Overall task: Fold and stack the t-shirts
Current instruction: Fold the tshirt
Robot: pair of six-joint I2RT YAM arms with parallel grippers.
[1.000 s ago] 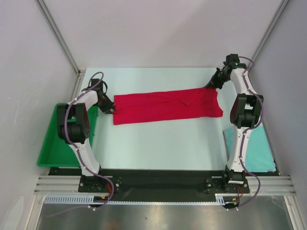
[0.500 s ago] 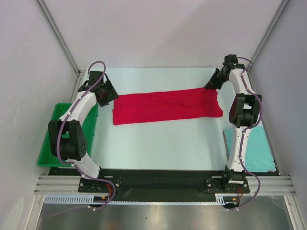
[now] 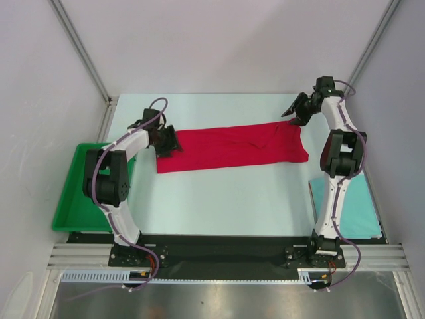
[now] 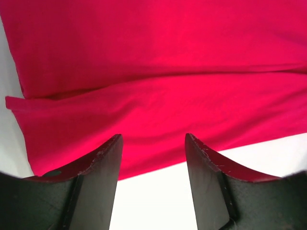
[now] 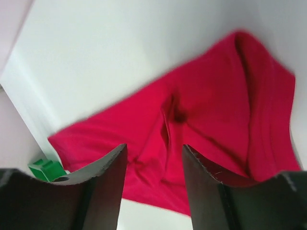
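Red t-shirt (image 3: 229,147) mid-frame, long strip, lengthwise fold looks done. Teal t-shirt (image 3: 362,206) folded, lower right. Left gripper (image 3: 166,141) over strip's left end, right gripper (image 3: 295,111) above upper-right end; both spread, empty. Next, likely: pinch end corners, fold crosswise.

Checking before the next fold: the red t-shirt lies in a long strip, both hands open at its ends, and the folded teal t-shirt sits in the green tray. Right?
No: the folded teal t-shirt lies on the table at the near right, not in the green tray on the left, as the top external view shows. The rest holds.
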